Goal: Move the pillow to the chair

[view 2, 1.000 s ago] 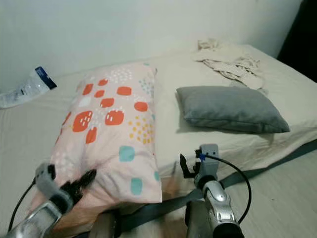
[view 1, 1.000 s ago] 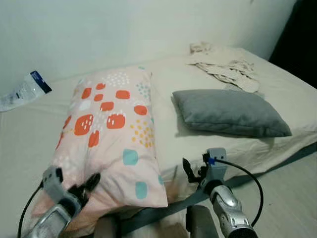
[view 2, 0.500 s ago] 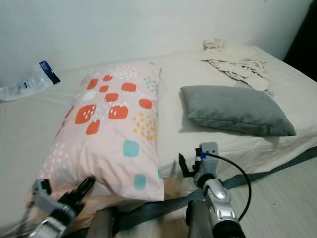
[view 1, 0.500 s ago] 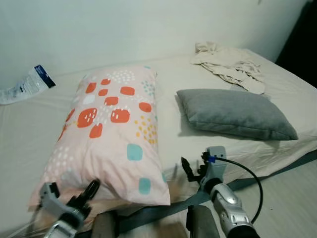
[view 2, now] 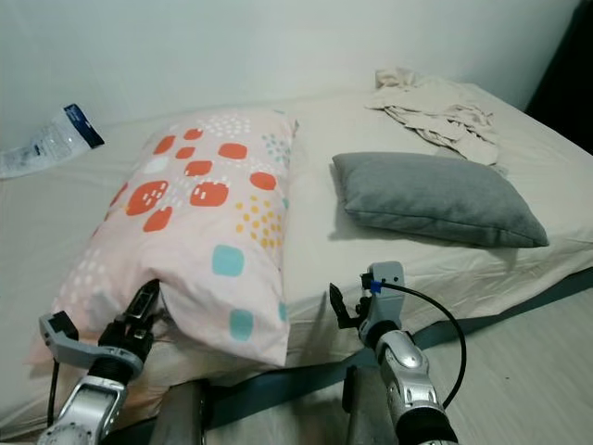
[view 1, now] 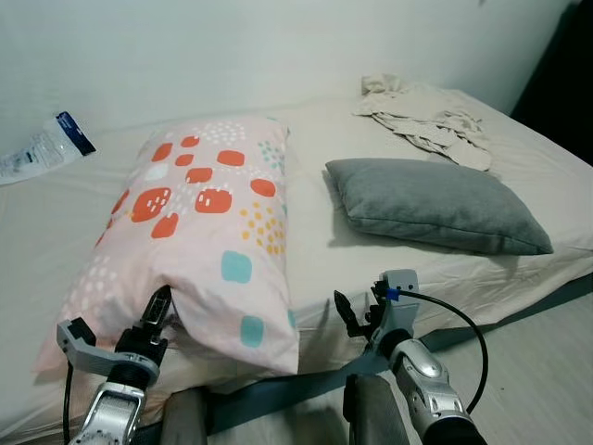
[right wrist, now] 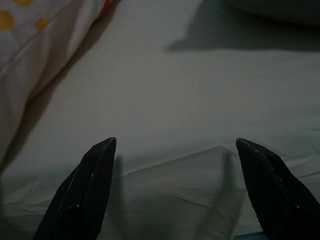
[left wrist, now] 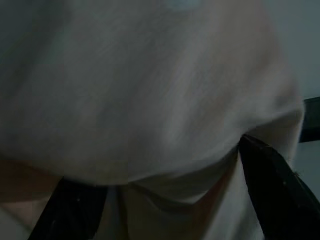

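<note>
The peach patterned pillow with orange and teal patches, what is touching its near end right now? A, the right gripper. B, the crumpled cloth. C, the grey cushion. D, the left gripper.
D: the left gripper is pushed into the near end of the peach patterned pillow, its fabric bulging between the jaws in the left wrist view.

Hidden, cropped and unclear items at the bed

Left gripper [view 1: 157, 311]: fingertips buried under the near edge of the patterned pillow [view 1: 199, 232], so the grip on the fabric cannot be judged; in the left wrist view the cloth is close and blurred, its pattern unreadable. Packet [view 1: 42, 150], well beyond the left gripper: cut by the picture's edge, print too small to read. Grey cushion [view 1: 431, 204], beyond the right gripper [view 1: 357, 317]: in the right wrist view only its shadowed lower edge enters. Crumpled cloth [view 1: 422, 116], far from the right gripper: folds too small to identify. Both arms cut off at the lower edge.
</note>
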Available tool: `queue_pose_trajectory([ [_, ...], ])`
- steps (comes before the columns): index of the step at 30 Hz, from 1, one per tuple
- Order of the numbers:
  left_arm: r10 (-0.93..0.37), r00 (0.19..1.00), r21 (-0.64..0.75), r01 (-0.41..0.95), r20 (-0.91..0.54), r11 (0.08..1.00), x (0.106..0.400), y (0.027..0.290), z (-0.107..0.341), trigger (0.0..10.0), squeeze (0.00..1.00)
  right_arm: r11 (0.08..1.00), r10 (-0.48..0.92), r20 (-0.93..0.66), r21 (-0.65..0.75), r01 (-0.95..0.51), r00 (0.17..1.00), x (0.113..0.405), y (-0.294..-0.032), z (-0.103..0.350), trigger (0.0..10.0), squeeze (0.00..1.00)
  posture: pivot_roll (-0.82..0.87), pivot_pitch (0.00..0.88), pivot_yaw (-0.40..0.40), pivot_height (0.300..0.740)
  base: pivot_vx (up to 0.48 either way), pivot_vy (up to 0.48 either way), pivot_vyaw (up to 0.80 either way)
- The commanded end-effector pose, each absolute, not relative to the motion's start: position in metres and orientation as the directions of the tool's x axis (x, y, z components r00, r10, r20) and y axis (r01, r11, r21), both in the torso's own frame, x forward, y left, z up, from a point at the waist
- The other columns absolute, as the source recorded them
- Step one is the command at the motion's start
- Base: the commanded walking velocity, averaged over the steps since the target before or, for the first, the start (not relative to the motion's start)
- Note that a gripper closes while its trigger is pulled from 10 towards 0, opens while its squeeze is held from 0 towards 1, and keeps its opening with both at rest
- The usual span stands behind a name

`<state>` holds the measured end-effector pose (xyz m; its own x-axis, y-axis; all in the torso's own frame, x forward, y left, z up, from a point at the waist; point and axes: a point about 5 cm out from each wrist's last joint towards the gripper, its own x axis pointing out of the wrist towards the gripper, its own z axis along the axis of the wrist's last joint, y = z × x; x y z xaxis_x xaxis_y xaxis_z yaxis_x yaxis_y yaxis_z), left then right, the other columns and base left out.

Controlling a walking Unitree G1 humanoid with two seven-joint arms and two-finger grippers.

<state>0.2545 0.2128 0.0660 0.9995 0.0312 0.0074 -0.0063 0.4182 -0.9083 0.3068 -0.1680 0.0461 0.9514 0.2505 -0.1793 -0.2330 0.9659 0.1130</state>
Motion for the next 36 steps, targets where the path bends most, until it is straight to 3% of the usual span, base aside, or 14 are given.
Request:
queue_pose_trajectory([
  [1,0.018,1.000,-0.903,-0.013,-0.006,0.430,0.265,0.192,0.068,10.0,0.00,0.964,0.259,-0.203,0.120,-0.238,0.944,0.307,-0.166,0.043,10.0,0.00,0.03,0.132,-0.041,0.542,0.000,0.000,0.00],
  [3,0.018,0.999,-0.864,-0.038,-0.033,0.503,0.272,0.186,0.068,10.0,0.00,0.964,0.258,-0.200,0.118,-0.238,0.945,0.308,-0.167,0.044,10.0,0.00,0.03,0.132,-0.041,0.542,0.000,0.000,0.00],
  [9,0.067,0.996,-0.873,-0.090,-0.066,0.479,0.293,0.177,0.070,10.0,0.00,0.965,0.256,-0.195,0.116,-0.237,0.947,0.310,-0.167,0.046,10.0,0.00,0.03,0.133,-0.034,0.542,0.000,0.000,0.00],
  [10,0.061,0.995,-0.880,-0.093,-0.073,0.466,0.297,0.173,0.069,9.4,0.00,0.965,0.254,-0.195,0.118,-0.234,0.948,0.311,-0.167,0.046,10.0,0.00,0.03,0.138,-0.031,0.542,0.000,0.000,0.00],
  [11,0.077,0.992,-0.874,-0.128,-0.104,0.469,0.302,0.170,0.065,0.0,0.00,0.965,0.251,-0.196,0.120,-0.231,0.948,0.311,-0.166,0.046,10.0,0.00,0.02,0.142,-0.028,0.542,0.000,0.000,0.00],
  [19,0.023,0.984,-0.792,-0.154,-0.174,0.591,0.309,0.162,0.060,0.0,0.00,0.966,0.247,-0.194,0.122,-0.226,0.950,0.310,-0.165,0.045,10.0,0.00,0.02,0.149,-0.018,0.542,0.000,0.000,0.00],
  [24,-0.097,0.984,-0.728,-0.041,-0.147,0.684,0.311,0.152,0.063,0.0,0.00,0.968,0.241,-0.193,0.122,-0.221,0.951,0.309,-0.165,0.044,10.0,0.00,0.03,0.150,-0.016,0.542,0.000,0.000,0.00],
  [26,-0.154,0.978,-0.699,0.014,-0.138,0.715,0.311,0.149,0.064,0.0,0.00,0.968,0.241,-0.193,0.122,-0.220,0.951,0.310,-0.165,0.045,10.0,0.00,0.03,0.150,-0.016,0.542,0.000,0.000,0.00],
  [30,-0.428,0.898,-0.650,0.266,-0.101,0.712,0.306,0.133,0.060,0.0,0.00,0.967,0.242,-0.187,0.124,-0.221,0.952,0.313,-0.166,0.048,10.0,0.00,0.03,0.157,-0.017,0.542,0.000,0.000,0.00],
  [35,-0.553,0.829,-0.573,0.412,-0.089,0.709,0.304,0.145,0.067,0.0,0.00,0.968,0.237,-0.172,0.129,-0.217,0.956,0.316,-0.167,0.053,10.0,0.00,0.02,0.156,-0.007,0.542,0.000,0.000,0.00],
  [36,-0.605,0.793,-0.553,0.474,-0.069,0.685,0.303,0.158,0.075,0.0,0.00,0.968,0.233,-0.162,0.131,-0.213,0.959,0.318,-0.169,0.055,10.0,0.00,0.02,0.154,-0.005,0.542,0.000,0.000,0.00],
])
